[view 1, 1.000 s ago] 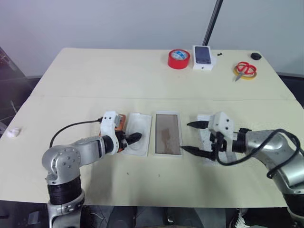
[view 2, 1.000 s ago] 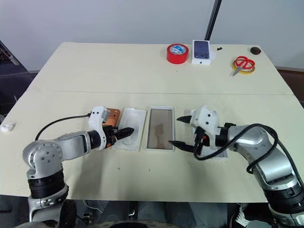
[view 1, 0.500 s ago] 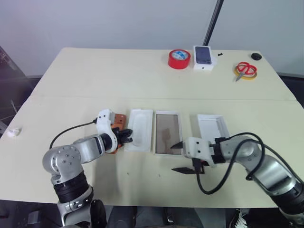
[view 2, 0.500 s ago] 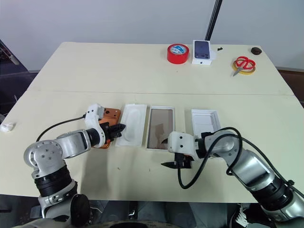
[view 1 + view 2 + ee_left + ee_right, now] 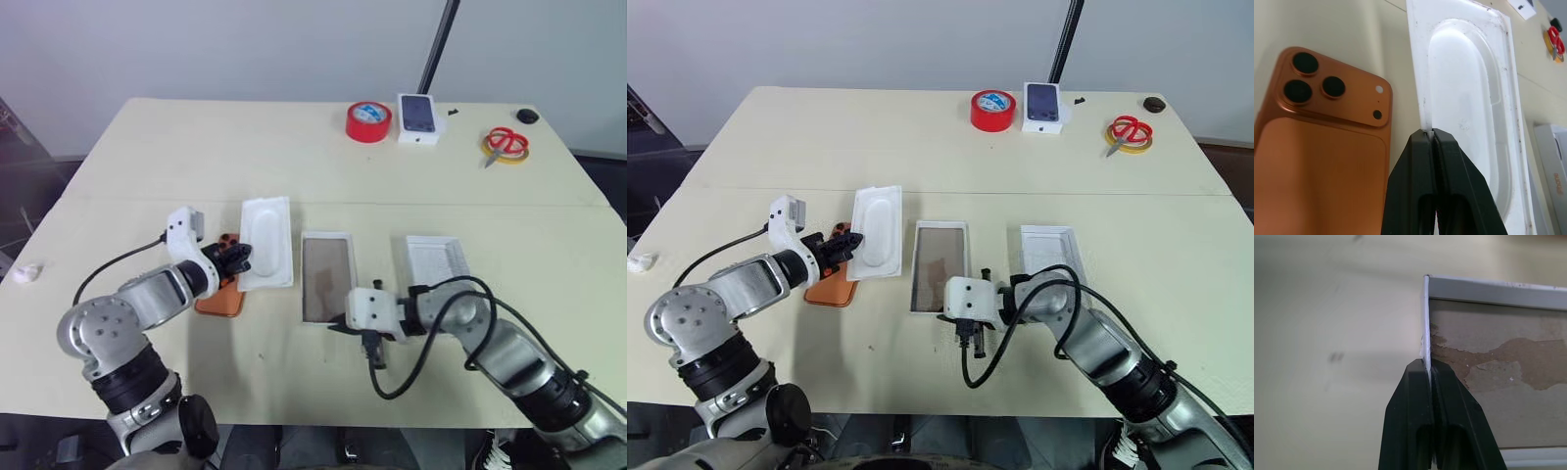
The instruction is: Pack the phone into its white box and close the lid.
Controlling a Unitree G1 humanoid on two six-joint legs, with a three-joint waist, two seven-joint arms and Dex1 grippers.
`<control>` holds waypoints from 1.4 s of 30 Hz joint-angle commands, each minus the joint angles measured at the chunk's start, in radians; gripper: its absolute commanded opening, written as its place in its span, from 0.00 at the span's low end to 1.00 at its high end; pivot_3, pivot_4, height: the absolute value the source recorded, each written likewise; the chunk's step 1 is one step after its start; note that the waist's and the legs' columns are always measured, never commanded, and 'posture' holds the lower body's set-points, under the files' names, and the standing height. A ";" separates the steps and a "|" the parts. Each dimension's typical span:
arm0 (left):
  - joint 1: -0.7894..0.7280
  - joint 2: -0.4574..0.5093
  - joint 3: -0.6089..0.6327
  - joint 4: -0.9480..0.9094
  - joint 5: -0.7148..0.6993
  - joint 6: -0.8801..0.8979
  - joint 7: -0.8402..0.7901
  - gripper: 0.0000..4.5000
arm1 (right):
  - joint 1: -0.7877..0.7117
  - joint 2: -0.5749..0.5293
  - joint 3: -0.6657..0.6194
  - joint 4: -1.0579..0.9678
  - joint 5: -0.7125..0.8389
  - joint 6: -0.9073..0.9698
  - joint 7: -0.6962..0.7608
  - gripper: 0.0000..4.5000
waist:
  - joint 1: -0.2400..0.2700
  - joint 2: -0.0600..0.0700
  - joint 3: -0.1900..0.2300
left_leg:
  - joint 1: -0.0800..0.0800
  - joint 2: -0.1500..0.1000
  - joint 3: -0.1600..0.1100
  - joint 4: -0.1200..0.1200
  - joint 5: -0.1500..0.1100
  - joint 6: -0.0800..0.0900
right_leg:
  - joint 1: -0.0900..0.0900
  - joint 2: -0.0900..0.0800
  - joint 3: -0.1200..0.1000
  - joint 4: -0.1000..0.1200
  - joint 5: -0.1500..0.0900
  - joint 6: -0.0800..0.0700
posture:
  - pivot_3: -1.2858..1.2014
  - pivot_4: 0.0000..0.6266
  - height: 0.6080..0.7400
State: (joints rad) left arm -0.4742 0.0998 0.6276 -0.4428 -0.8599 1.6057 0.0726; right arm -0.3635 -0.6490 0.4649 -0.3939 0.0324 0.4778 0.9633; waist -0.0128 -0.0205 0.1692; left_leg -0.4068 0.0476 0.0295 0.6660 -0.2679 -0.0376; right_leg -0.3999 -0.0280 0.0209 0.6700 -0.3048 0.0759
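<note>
Left wrist view: left tool (image 5: 1429,132) pinches the white moulded plastic insert's (image 5: 1469,112) edge, flat orange-copper phone (image 5: 1317,147) just beside. Right tool (image 5: 1427,363) clamps the shallow white cardboard box's (image 5: 1488,382) rim on the tabletop (image 5: 1327,333).

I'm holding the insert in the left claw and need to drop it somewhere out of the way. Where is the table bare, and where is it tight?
Bare: the wide middle strip of the table behind the insert, in front of the red tape, and the near left edge. Tight: the row of phone, insert, white box, lid, and the far right by the scissors.
</note>
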 commanded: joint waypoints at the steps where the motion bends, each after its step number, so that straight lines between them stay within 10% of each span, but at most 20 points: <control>1: -0.011 -0.007 -0.020 -0.045 -0.024 0.009 0.018 0.00 | -0.038 0.036 -0.014 0.001 -0.001 0.047 -0.028 0.01 | 0.001 0.000 0.000 | 0.000 0.000 0.000 0.000 0.000 0.000 | 0.000 0.000 0.000 0.000 0.000 0.000 | 0.52 0.24 0.94; 3: -0.016 -0.018 -0.030 -0.049 -0.029 0.009 0.031 0.00 | -0.043 0.047 -0.024 -0.015 0.022 0.075 -0.016 0.01 | 0.003 0.000 0.000 | 0.000 0.000 0.000 0.000 0.000 0.000 | 0.000 -0.001 0.000 0.000 0.000 0.000 | 0.52 0.24 0.94; 10: -0.024 -0.077 -0.122 -0.060 -0.033 0.009 0.103 0.00 | -0.043 0.012 -0.154 -0.053 0.116 0.103 0.005 0.73 | 0.003 0.000 0.000 | -0.001 0.000 0.000 0.000 0.000 0.000 | 0.000 -0.002 0.000 0.000 0.000 0.000 | 0.52 0.24 0.94; 23: -0.023 -0.162 -0.221 0.013 -0.009 0.009 0.149 0.00 | -0.030 -0.112 -0.289 0.024 0.114 0.023 -0.007 0.73 | 0.001 0.000 0.000 | 0.000 -0.002 0.000 0.000 0.000 0.000 | 0.000 0.001 0.000 0.000 0.000 0.000 | 0.52 0.24 0.94; 25: -0.023 -0.161 -0.220 0.016 -0.012 0.009 0.148 0.14 | -0.039 -0.107 -0.290 0.036 0.113 0.015 -0.016 0.74 | 0.001 0.000 0.000 | -0.001 -0.002 0.000 0.000 0.000 0.000 | 0.000 0.000 0.000 0.000 0.000 0.000 | 0.52 0.24 0.94; 29: -0.035 -0.162 -0.186 0.009 -0.029 0.009 0.138 0.51 | -0.064 -0.094 -0.294 0.070 0.105 -0.001 -0.038 0.74 | 0.002 0.000 0.000 | 0.000 -0.002 0.000 0.000 0.000 0.000 | 0.000 0.000 0.000 0.000 0.000 0.000 | 0.52 0.24 0.94; 37: -0.053 -0.072 -0.141 -0.054 -0.045 -0.009 0.060 0.52 | -0.148 -0.027 -0.273 0.159 0.087 0.020 -0.100 0.02 | -0.003 0.000 0.000 | 0.000 -0.001 0.000 0.000 0.000 0.000 | -0.001 0.001 0.000 0.000 0.000 0.000 | 0.52 0.24 0.94; 42: 0.088 0.180 -0.264 -0.121 0.028 -0.205 -0.135 0.52 | -0.207 0.073 -0.206 0.205 0.038 0.053 -0.175 0.02 | -0.011 0.000 0.000 | 0.000 -0.001 0.001 -0.002 0.002 -0.004 | -0.002 0.001 0.001 0.000 0.000 0.000 | 0.52 0.24 0.94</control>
State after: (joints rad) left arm -0.4113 0.2474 0.3918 -0.5187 -0.8536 1.4823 0.0128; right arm -0.5434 -0.5959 0.2405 -0.1862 0.0889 0.5232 0.8188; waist -0.0234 -0.0205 0.1693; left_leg -0.4070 0.0471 0.0309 0.6628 -0.2634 -0.0458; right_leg -0.4032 -0.0276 0.0230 0.6707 -0.3048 0.0757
